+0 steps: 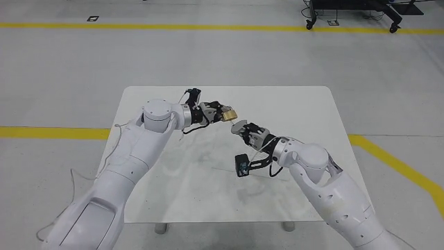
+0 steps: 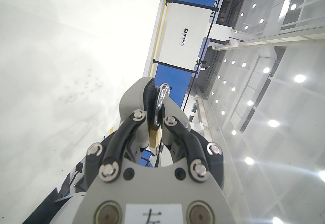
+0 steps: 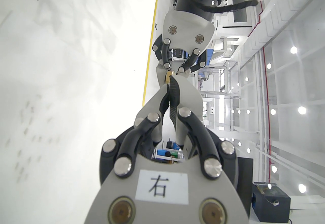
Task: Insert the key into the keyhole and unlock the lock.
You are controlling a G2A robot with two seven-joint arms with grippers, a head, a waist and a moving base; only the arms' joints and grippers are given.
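Note:
My left gripper hangs over the middle of the white table, shut on a brass padlock. In the left wrist view the brass body and a silvery part sit between the fingers. My right gripper faces it tip to tip, fingers pressed shut, with a small silvery key at the tips, mostly hidden by the pads. In the right wrist view the right gripper meets the padlock, which the left gripper holds.
A small black box with a wire is mounted on the right forearm above the table: the right wrist camera. The table edges lie well away from both grippers.

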